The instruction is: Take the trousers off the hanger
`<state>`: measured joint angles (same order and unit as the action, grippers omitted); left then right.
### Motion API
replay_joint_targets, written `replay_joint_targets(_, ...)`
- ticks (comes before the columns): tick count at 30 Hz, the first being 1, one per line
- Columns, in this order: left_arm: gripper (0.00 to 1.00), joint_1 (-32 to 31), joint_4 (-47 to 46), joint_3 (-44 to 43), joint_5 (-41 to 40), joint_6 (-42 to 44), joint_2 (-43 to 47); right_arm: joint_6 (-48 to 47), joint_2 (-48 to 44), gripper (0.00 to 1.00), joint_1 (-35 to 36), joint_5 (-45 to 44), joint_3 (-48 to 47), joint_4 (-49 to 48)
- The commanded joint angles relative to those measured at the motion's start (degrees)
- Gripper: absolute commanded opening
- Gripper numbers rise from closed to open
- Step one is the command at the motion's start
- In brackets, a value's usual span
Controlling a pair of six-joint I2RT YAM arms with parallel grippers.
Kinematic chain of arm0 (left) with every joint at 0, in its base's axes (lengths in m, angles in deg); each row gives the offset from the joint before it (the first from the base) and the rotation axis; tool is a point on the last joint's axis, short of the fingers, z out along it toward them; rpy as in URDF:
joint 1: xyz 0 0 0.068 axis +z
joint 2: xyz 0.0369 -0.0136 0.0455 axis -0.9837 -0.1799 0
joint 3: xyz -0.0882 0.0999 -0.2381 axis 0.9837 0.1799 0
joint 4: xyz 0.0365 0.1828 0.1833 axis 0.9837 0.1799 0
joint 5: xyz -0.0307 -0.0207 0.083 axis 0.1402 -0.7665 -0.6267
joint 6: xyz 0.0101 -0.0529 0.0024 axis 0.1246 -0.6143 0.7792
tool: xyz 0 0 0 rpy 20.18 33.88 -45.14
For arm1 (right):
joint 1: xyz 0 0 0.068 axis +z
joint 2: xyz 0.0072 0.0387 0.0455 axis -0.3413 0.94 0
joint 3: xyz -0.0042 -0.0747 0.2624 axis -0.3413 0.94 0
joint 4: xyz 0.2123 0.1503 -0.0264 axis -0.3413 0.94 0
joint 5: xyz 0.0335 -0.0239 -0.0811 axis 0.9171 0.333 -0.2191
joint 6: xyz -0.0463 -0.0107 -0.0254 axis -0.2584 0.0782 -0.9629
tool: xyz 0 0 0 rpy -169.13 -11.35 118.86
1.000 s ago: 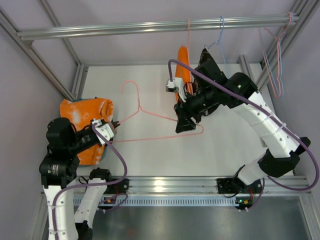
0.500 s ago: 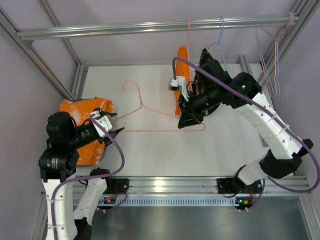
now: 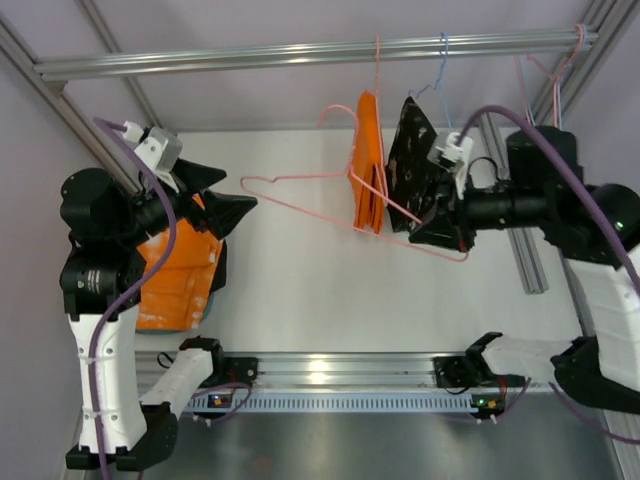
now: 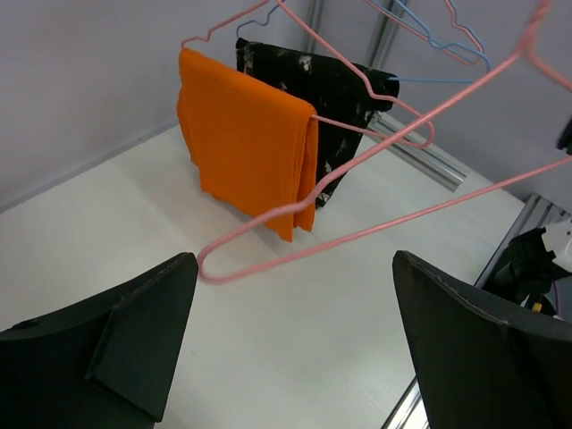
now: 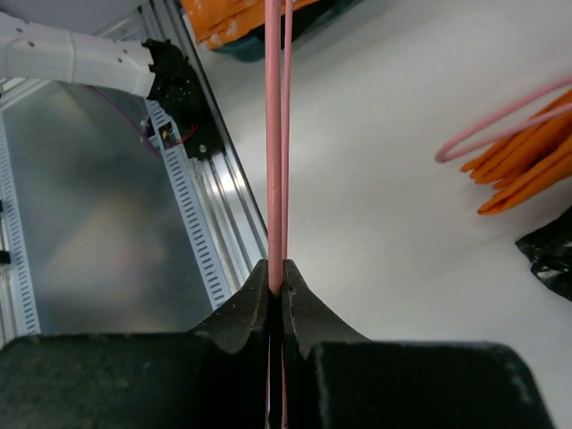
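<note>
Pink wire of the hanger is being pinched between the fully closed jaws of the right tool, seemingly so that the bare frame is being held aloft, free of any cloth. Nothing is being gripped by the left tool, whose jaws are being held wide apart. The trousers are being supported, heaped, by the surface. They are just beside the left tool toward seven o'clock, and well apart from the right tool toward nine o'clock.
</note>
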<state>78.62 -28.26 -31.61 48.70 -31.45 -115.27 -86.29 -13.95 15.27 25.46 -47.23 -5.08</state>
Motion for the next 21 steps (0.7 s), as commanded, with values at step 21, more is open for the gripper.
replay_joint_targets(21,0.98,0.23,8.35,9.04,-18.91,-2.5,-2.91,9.34,-35.54,0.0,-43.57,-31.06,8.53,-0.46)
